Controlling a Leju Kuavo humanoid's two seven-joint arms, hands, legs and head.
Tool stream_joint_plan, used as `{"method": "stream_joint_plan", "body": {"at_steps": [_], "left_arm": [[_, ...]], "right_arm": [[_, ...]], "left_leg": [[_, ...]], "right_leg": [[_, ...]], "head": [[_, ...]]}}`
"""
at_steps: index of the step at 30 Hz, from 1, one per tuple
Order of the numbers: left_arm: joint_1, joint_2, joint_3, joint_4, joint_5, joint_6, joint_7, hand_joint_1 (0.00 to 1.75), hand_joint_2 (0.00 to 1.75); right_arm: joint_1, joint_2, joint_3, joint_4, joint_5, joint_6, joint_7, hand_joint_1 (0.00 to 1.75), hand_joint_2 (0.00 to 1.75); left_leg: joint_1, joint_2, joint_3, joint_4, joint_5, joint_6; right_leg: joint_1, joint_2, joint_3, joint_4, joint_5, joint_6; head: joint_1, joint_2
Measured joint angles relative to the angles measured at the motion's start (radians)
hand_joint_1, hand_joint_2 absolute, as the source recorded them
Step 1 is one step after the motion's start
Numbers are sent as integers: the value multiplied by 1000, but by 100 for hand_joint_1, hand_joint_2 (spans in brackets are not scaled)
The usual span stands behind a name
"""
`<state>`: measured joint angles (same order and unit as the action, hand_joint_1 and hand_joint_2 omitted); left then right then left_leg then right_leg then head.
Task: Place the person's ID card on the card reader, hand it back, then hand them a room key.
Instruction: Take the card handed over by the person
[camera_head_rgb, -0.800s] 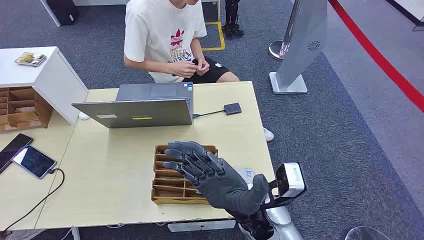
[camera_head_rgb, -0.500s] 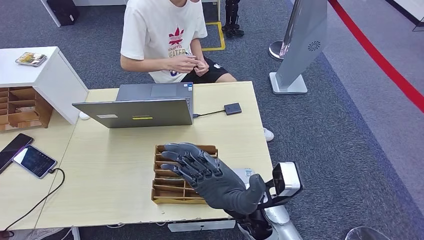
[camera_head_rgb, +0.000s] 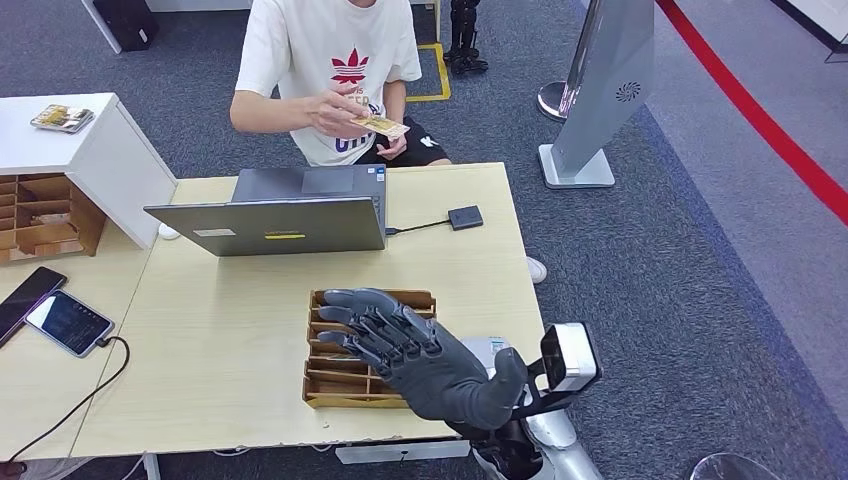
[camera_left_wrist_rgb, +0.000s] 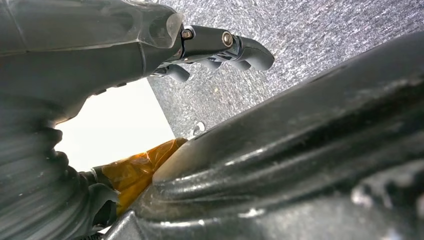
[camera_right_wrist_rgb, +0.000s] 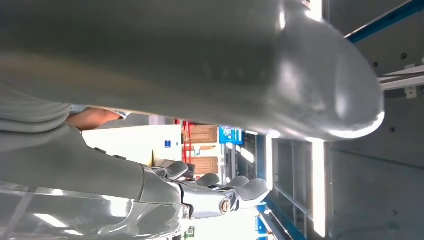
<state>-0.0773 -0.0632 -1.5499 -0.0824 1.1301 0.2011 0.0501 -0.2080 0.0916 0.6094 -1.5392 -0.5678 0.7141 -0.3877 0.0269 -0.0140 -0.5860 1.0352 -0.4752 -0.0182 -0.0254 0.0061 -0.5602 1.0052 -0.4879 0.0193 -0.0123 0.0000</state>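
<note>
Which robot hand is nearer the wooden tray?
Right. The right hand hovers open, palm up, over the wooden tray; the left hand hangs over carpet, no tray near it.

Right hand (camera_head_rgb: 425, 352) raised palm-up — fingers (camera_head_rgb: 368, 318) spread, empty; left hand (camera_left_wrist_rgb: 150, 45) hangs — fingers open.

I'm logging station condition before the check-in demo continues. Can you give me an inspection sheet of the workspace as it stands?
Surface: light wooden table, bare at the near left.
Job's things: ID card held up by the person across the table; card reader at the far right; wooden card tray at the near edge.
Clutter: laptop, two phones on the left.
Hands: right hand palm up, fingers spread, empty, above the tray; left hand hangs over carpet, fingers open, empty.
Cables: reader cable to the laptop; phone cable.
Surroundings: white cabinet, grey carpet, red floor line.
</note>
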Motion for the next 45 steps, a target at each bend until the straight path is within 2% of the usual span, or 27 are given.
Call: {"method": "stream_joint_plan", "body": {"at_steps": [2,6,10,13,16,22,26,31,36,40,45], "left_arm": [[0,1,0,0,-4,4,1,0,175],[0,2,0,0,-21,16,2,0,175],[0,2,0,0,-28,18,4,0,175],[0,1,0,0,-26,30,6,0,175],[2,0,0,0,-23,42,8,0,175],[7,-9,0,0,-15,50,13,0,175],[7,-13,0,0,-17,50,13,0,175],[6,-14,0,0,-28,47,15,0,175],[4,-14,0,0,-74,38,23,0,175],[3,-12,0,0,-118,30,31,0,175],[1,-8,0,0,-154,23,39,0,175]], "right_arm": [[-5,3,1,-2,-7,0,2,0,0],[-8,7,7,-8,-15,-2,10,0,175],[-7,6,9,-15,18,-30,4,0,175],[-7,3,8,-27,92,-105,0,0,175],[-10,-3,0,-54,244,-270,-3,0,175],[-33,-10,-11,-142,676,-708,6,0,175],[-58,-10,-5,-164,872,-876,29,0,175],[-83,-8,10,-165,993,-962,54,0,175],[-134,-2,33,-136,1226,-1084,114,0,175],[-182,2,53,-84,1402,-1145,166,0,175],[-226,4,66,-9,1543,-1197,214,0,175]], "left_leg": [[0,0,0,0,0,0],[0,0,0,0,0,0],[0,0,0,0,0,0],[0,0,0,0,0,0],[0,0,0,0,0,0],[0,0,0,0,0,0],[0,0,0,0,0,0],[0,0,0,0,0,0],[0,0,0,0,0,0],[0,0,0,0,1,0],[0,0,0,0,1,0]], "right_leg": [[0,0,0,0,0,0],[0,0,0,0,0,0],[0,0,0,0,0,0],[0,0,0,0,0,0],[0,0,0,0,0,0],[0,0,0,0,0,0],[0,0,0,0,0,0],[0,0,0,0,0,0],[0,0,0,0,0,0],[0,0,0,0,0,0],[0,0,0,0,1,-1]], "head": [[0,0],[0,0],[0,0],[0,0],[0,0],[0,0],[0,0],[0,0],[0,0],[0,0],[0,0]]}}
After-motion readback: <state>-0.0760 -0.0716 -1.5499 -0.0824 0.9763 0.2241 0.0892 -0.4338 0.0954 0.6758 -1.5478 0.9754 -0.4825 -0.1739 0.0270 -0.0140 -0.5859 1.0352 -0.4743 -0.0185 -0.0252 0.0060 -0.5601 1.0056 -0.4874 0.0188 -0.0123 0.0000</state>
